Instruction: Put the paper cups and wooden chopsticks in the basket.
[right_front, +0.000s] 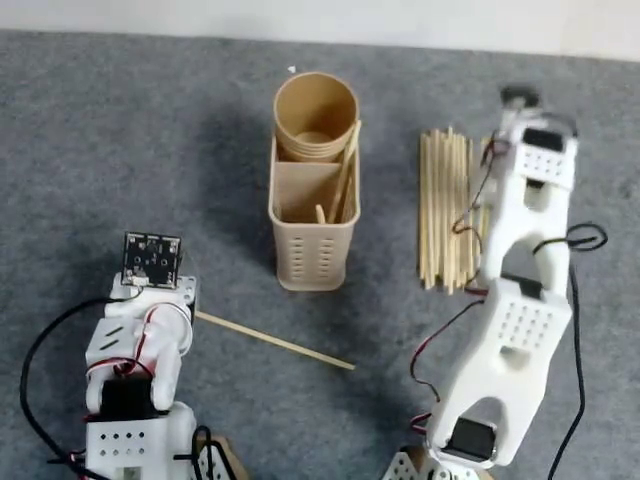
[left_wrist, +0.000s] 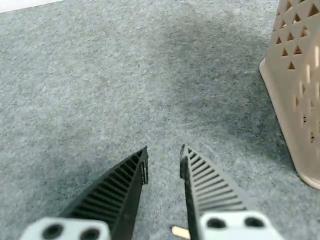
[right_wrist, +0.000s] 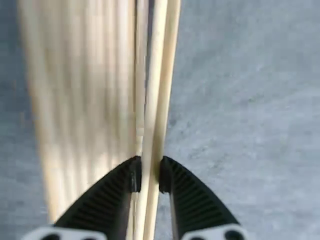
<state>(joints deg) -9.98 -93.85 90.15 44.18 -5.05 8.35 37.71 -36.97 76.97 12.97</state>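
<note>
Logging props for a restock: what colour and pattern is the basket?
The basket is beige with small triangular holes; clearest in left wrist view.

Grey nubby carpet (right_front: 150, 130) across the table; pale strip (right_front: 400, 20) beyond its far edge

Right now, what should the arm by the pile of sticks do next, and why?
Probably lift the right gripper straight up, slowly. It looks shut on chopsticks at the edge of the pile, and they must clear the others before going to the basket.
</note>
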